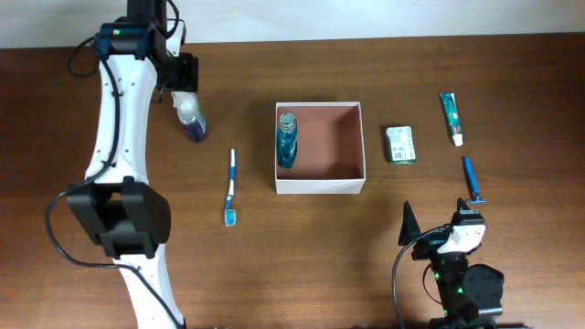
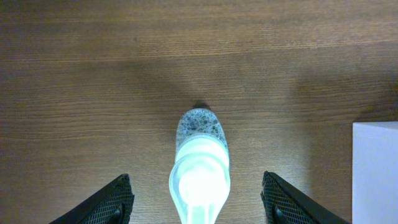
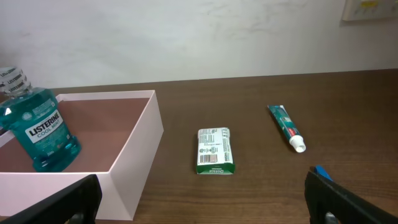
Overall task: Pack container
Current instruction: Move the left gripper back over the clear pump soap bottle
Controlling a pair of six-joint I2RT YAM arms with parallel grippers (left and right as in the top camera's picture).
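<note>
The container (image 1: 320,185), a square white-walled box with a reddish-brown inside, sits mid-table and holds a teal mouthwash bottle (image 1: 287,140) at its left side; both also show in the right wrist view, box (image 3: 134,158) and bottle (image 3: 38,127). My left gripper (image 1: 187,94) is partly open, well above a small clear bottle (image 2: 200,165) with a speckled bluish end, lying on the table (image 1: 191,117). My right gripper (image 3: 202,214) is open and empty near the front edge, right of the box.
A blue toothbrush (image 1: 231,188) lies left of the box. Right of it lie a green soap packet (image 1: 400,144), a toothpaste tube (image 1: 451,117) and a blue razor (image 1: 473,181). The soap packet (image 3: 215,150) and tube (image 3: 286,127) show ahead of my right gripper.
</note>
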